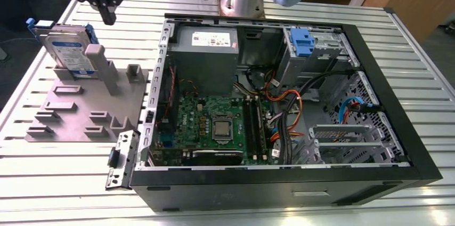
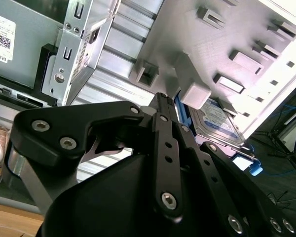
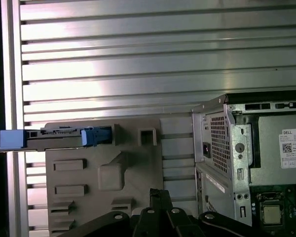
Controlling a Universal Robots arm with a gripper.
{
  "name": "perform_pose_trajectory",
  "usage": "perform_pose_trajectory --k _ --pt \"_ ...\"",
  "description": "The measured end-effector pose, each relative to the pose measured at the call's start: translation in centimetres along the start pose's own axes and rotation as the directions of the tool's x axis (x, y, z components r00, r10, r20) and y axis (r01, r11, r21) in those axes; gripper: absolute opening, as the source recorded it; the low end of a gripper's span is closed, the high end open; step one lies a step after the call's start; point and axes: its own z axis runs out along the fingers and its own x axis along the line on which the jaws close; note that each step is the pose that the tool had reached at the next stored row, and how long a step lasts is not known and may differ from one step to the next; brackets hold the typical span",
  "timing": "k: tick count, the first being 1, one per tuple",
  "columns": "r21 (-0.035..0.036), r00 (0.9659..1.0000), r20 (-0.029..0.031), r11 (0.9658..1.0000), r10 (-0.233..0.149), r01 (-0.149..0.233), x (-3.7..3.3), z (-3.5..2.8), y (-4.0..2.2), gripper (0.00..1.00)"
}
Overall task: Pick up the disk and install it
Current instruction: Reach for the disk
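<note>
Silver and blue, the disk (image 1: 69, 50) stands on edge in a slot of the grey holder (image 1: 78, 116) at the upper left of the exterior view. It is well apart from the open computer case (image 1: 419, 130) that takes up the middle and right. Standing upright like that, I judge, it leaves its upper edge free for you to grip from above. The hand (image 1: 108, 18) hangs just above it, beside its far corner, fingers pressed together and carrying nothing.

In the second wrist view the hand (image 2: 160, 101) points toward the holder (image 2: 227, 44). Beyond a grey post (image 2: 195, 94), the disk (image 2: 217, 123) shows its white-and-blue face.

In the first wrist view you see the disk (image 3: 59, 137) edge-on. It is a thin grey strip, blue at both ends, seated in the holder (image 3: 103, 177) on the ribbed metal tabletop (image 3: 138, 49), with the case (image 3: 222, 148) beside it.
</note>
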Motion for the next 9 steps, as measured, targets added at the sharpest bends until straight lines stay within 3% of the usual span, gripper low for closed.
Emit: perform_pose_trajectory --k 9 --pt "0.0 1.0 -0.0001 1.0 0.0 0.0 0.17 0.01 -0.01 0.11"
